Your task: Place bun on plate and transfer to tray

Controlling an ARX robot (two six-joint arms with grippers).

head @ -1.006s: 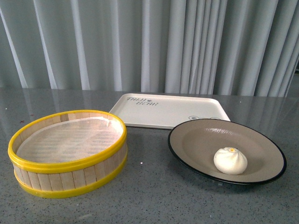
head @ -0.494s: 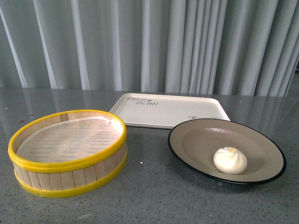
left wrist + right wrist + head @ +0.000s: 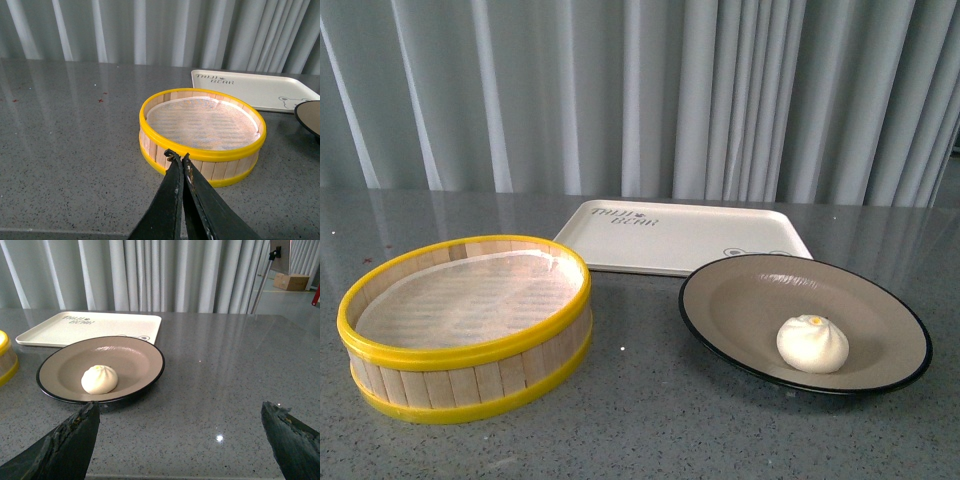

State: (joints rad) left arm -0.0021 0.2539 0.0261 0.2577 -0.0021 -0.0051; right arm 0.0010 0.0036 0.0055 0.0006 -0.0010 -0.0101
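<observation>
A white pleated bun (image 3: 813,344) (image 3: 99,379) lies inside the beige plate (image 3: 740,300) (image 3: 140,355) with the black rim, at the right of the grey table. Just behind the plate rests the cream tray (image 3: 680,235) (image 3: 90,327) (image 3: 250,87) with dark lettering. Neither arm shows in the front view. My right gripper (image 3: 182,417) stands wide open over bare table, near the plate's front edge, with nothing between its fingers. My left gripper (image 3: 178,156) is shut and empty, its tips just in front of the steamer basket.
A yellow-rimmed wooden steamer basket (image 3: 465,325) (image 3: 202,135) with a white liner stands at the left, empty. Grey curtains hang behind the table. In the right wrist view, a stand and a cardboard box (image 3: 292,281) show far off beyond the table.
</observation>
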